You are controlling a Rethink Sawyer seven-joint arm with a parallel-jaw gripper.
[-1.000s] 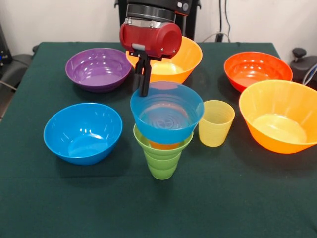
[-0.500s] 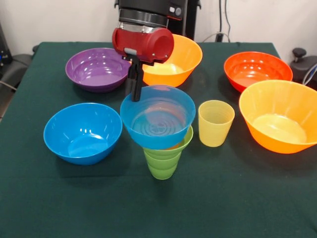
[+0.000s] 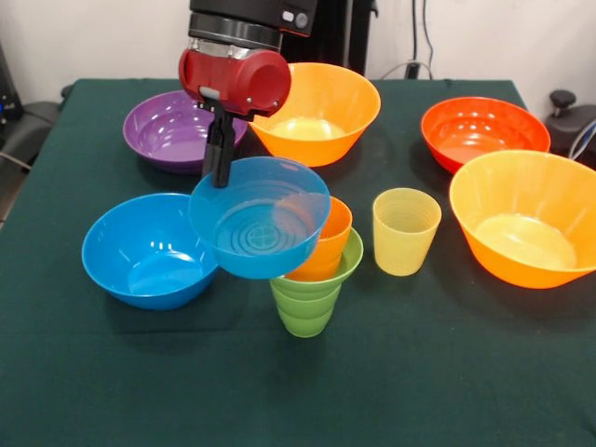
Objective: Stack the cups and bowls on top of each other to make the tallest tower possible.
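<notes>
Front view. I see my gripper clamped on the far-left rim of the translucent blue bowl, which hangs tilted in the air, off to the left of the tower.

The tower stands at centre table: the green cup lowest, the small green bowl seated in it, the orange cup tipped inside that bowl. The held bowl overlaps the orange cup's left side and hides part of it; I cannot tell whether they touch.

Just left of the tower sits the medium blue bowl, directly beneath the held bowl's left edge. The pale yellow cup stands upright just right of the tower.

Farther back: the purple bowl, partly masked by the red wrist, one big orange bowl, and the red-orange bowl. The second big orange bowl sits at right.

Count: three cups, seven bowls, all but the held bowl on the green tablecloth.
</notes>
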